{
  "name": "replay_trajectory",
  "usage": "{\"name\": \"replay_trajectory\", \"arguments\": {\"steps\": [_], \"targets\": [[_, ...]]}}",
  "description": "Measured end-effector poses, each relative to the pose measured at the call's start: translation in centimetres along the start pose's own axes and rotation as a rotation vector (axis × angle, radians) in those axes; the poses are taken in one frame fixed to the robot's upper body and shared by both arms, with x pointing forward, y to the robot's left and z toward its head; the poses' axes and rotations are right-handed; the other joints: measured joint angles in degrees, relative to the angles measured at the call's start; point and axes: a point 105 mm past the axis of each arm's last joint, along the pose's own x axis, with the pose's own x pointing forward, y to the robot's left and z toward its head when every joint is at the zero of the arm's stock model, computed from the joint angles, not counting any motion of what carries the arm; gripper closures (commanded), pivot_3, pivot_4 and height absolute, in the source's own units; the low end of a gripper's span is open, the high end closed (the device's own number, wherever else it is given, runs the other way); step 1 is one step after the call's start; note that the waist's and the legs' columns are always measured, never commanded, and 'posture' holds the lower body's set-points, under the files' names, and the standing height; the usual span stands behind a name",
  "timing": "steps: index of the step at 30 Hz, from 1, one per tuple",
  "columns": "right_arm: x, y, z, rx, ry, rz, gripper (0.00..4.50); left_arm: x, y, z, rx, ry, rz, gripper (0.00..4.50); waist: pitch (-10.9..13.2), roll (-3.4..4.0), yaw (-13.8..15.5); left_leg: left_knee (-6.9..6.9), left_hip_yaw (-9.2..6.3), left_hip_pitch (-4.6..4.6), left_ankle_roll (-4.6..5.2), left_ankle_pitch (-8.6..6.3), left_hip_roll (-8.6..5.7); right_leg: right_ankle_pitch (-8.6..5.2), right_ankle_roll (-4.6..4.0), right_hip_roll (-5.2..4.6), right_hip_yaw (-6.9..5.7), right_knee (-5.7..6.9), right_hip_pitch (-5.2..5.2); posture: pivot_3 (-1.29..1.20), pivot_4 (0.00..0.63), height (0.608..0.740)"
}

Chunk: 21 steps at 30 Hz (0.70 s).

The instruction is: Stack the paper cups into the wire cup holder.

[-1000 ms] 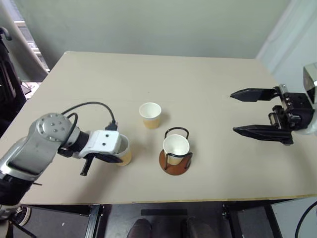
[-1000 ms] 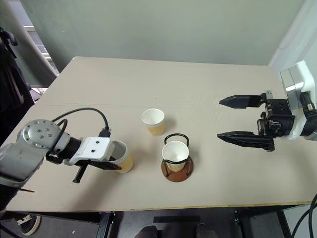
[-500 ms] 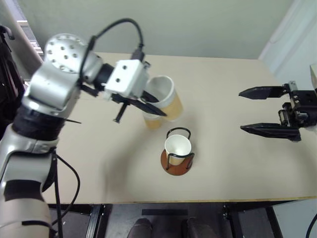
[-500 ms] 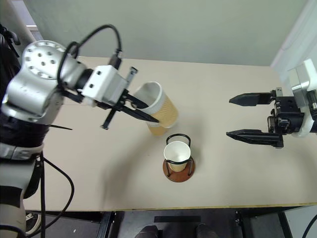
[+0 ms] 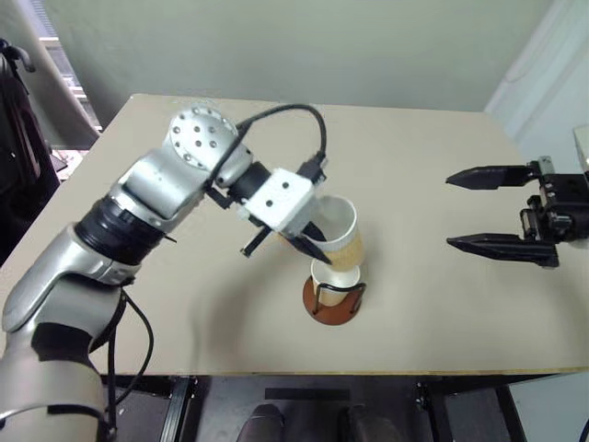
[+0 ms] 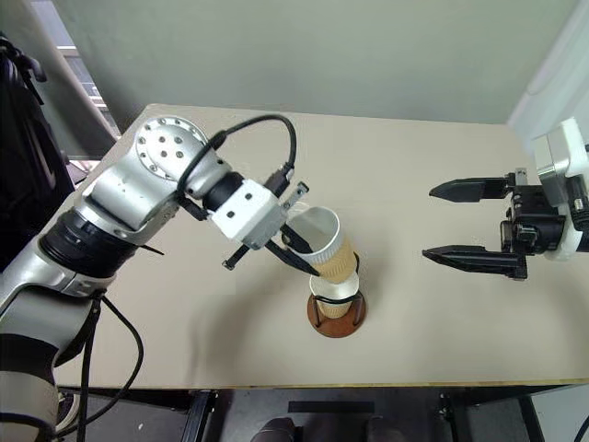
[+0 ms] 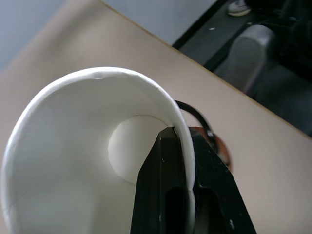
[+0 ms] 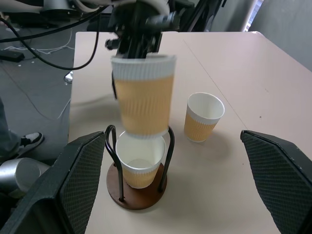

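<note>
Paper cups (image 8: 145,100): 3 | wire cup holder (image 8: 138,187): 1 | left gripper (image 6: 304,259) clamped on cup | right gripper (image 6: 457,222) apart

Soft, even light fills the room and falls mostly from above, leaving the worktop (image 5: 414,184) bright and free of glare. A faint, diffuse shadow lies on it under the raised left arm. The head views bend slightly at their edges. In the right wrist view the held cup (image 8: 144,95) looks smeared, probably motion blur. In the left wrist view the background is soft and out of focus.
</note>
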Motion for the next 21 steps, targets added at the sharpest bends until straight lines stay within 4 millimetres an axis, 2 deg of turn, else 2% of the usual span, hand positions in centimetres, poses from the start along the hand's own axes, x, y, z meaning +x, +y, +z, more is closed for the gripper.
{"name": "replay_trajectory", "arguments": {"steps": [18,21], "targets": [[-0.2,0.3,-0.1,0.011,-0.006,-0.014,0.00,2.2,-0.8,-1.5,0.007,0.079,-0.054,4.44,0.00,0.00,0.18,0.05,0.24,0.01,0.05,-0.03,-0.01,0.01,0.07,0.00,-0.01,-0.01,0.03,0.00,0.150,0.740],[-0.2,0.3,-0.4,0.026,-0.001,-0.016,0.00,2.3,-0.8,-1.8,0.010,0.102,-0.055,3.84,0.00,0.00,0.18,0.06,0.24,0.02,0.07,-0.04,-0.01,0.01,0.08,-0.02,0.00,-0.01,0.04,0.00,0.150,0.740]]}}
